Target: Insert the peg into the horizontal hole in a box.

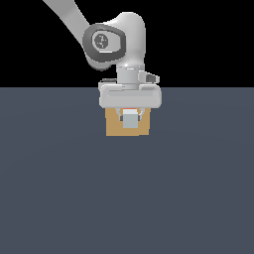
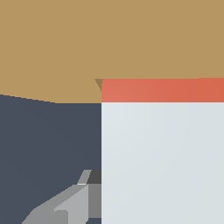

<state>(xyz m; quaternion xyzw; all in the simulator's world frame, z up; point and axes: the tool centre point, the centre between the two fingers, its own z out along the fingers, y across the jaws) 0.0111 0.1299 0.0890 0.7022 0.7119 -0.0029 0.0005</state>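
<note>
End effector (image 1: pixel 130 117) clamped on peg (image 1: pixel 130 120), red tip ahead at box (image 1: pixel 113 128) hole (image 2: pixel 98 83). Peg looks rigid, light, likely slick; hold pale grey-white section.

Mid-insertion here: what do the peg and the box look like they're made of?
These are simulator renders, so only the look counts. The peg is a smooth, matte pale grey-white bar with a red-orange end, possibly painted plastic; it shows no grain or shine. The box is flat, uniform tan, wood- or cardboard-coloured but without any texture, so its material stays open.
</note>
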